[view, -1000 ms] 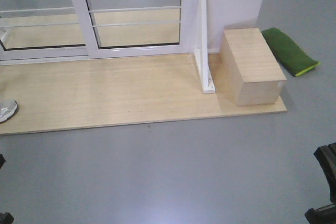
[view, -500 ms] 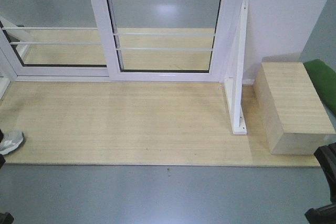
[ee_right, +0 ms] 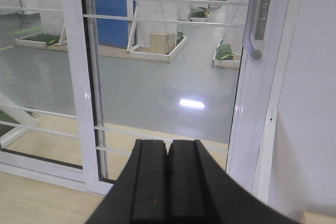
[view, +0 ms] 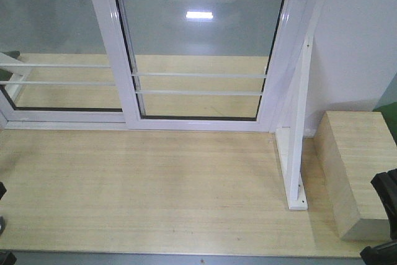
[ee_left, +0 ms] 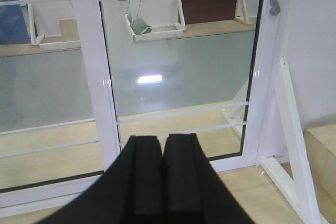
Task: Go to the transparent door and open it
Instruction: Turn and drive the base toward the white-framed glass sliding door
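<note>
On the far left stands the fixed panel point(view: 56, 60), which has no pull on it. The left gripper point(ee_left: 161, 145) points at the glass from low down. Its two black pads are pressed together with nothing between them.

Next along is the door point(view: 198, 48), on the far side of the wooden platform point(view: 155, 184). It looks fully closed, with its right stile up against the jamb by the white wall. I would expect it to be stiff and fairly heavy, running sideways in its track rather than swinging. Once it breaks free it should glide leftwards. The glass is slick and breakable and the thin bars look weak, so neither is a place to push.

The right gripper point(ee_right: 168, 148) is also closed on nothing and is aimed just left of that stile. Above it and to the right is the curved grey handle point(ee_right: 253, 24), the only sound place to take hold. The jaws would need to part and close around its shaft, or else hook behind the curve. It is smooth metal, so a loose grip could slide off.

Further right a white brace point(view: 296, 153) leans up the wall. Beside it is a wooden box point(view: 356, 166), closed on every face I can see, so I cannot tell whether it is hollow.

Nothing near the door holds anything. Through the glass there are low white-rimmed bays point(ee_right: 157, 56), some with green pads point(ee_right: 226, 52) lying in them.
</note>
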Tool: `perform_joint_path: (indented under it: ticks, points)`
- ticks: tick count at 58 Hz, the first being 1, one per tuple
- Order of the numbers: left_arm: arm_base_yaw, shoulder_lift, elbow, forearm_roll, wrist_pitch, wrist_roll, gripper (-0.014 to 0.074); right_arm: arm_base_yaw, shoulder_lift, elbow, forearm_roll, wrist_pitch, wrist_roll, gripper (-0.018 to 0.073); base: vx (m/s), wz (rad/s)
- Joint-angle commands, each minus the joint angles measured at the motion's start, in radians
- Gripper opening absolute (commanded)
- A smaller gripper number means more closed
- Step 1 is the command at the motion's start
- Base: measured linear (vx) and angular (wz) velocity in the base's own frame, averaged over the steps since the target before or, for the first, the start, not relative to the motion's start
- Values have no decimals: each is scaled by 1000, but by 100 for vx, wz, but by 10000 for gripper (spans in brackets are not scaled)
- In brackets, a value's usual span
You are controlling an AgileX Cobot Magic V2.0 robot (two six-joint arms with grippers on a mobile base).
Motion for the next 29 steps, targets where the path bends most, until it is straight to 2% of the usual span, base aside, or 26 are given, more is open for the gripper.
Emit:
perform_joint_path:
  ticks: [1,29]
  points:
    - [-4,-15,15,-8,-90,-6,3,-3,-16,5,-5,-84,0,-3,44,-4]
    - [-4,-15,15,-8,-90,-6,3,-3,-16,5,-5,-84,0,-3,39,-3]
